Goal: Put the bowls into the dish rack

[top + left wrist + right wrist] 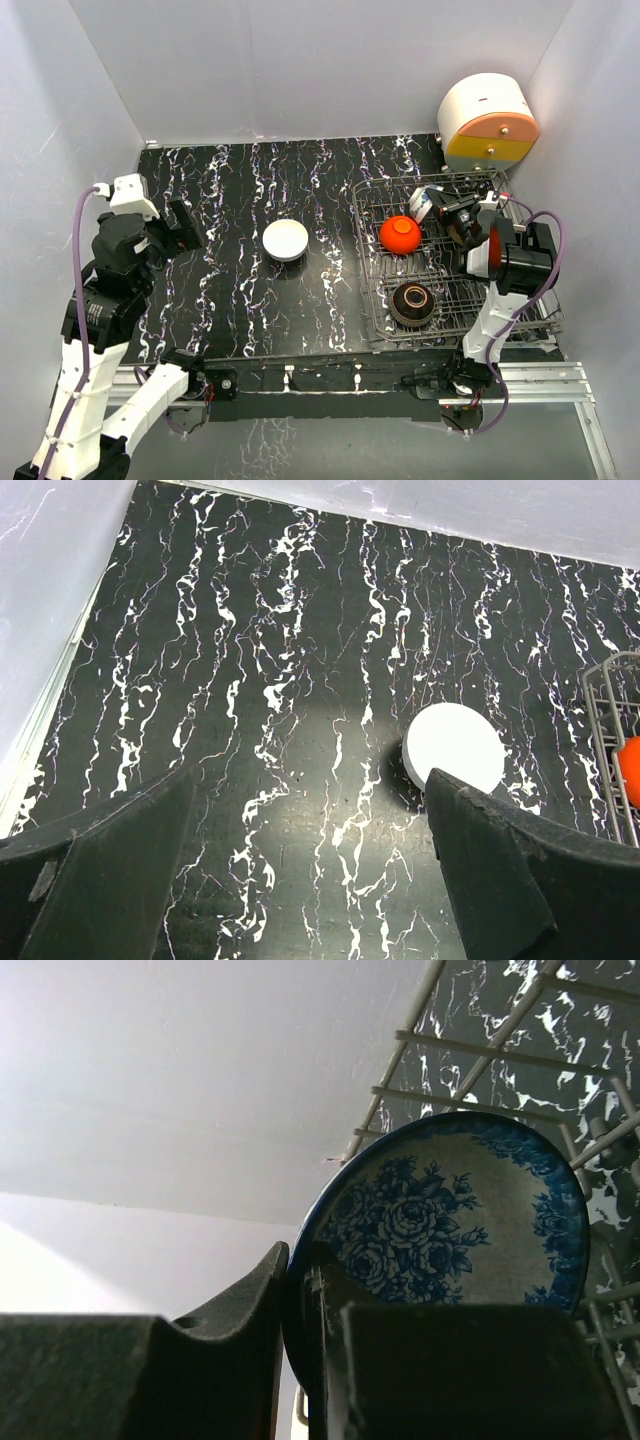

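The grey wire dish rack (372, 262) stands on the right of the table. A red-orange bowl (400, 234) and a dark brown bowl (412, 303) sit in it. A white bowl (285, 240) stands upright on the table, left of the rack. It also shows in the left wrist view (455, 745). My right gripper (445, 208) is over the back of the rack. It is shut on the rim of the blue-and-white bowl (450, 1210), which it holds on edge. My left gripper (310, 860) is open and empty, left of the white bowl. I cannot make out the tan bowl.
A big white-orange-yellow drum container (487, 122) stands behind the rack at the back right. White walls close in the left, back and right sides. The rack's edge (605, 730) and the red-orange bowl (630, 770) show at the right of the left wrist view.
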